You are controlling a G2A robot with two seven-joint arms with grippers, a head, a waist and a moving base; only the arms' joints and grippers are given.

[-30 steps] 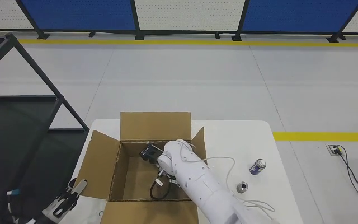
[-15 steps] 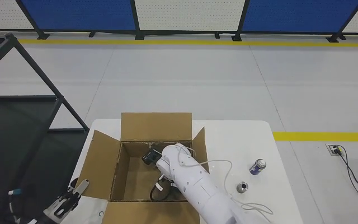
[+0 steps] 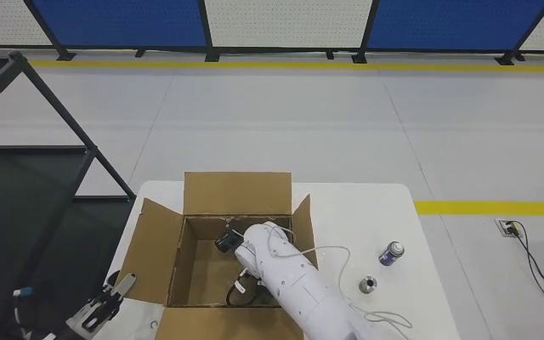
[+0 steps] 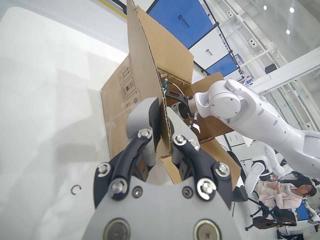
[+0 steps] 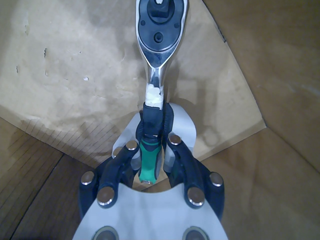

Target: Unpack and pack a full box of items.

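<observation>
Brown cardboard box (image 3: pixel 237 191) sits open on the white tabletop (image 3: pixel 357 221), flaps out. Right end effector (image 5: pixel 155 123) is inside the box, clamped on the ratchet wrench (image 5: pixel 160 26) by its handle. Wrench has a green/black grip, white tape at the neck, chrome head w/ black square drive, pointing toward the box floor. Left end effector (image 4: pixel 162 116) pinches the corrugated edge of a side flap (image 4: pixel 145 51).
</observation>
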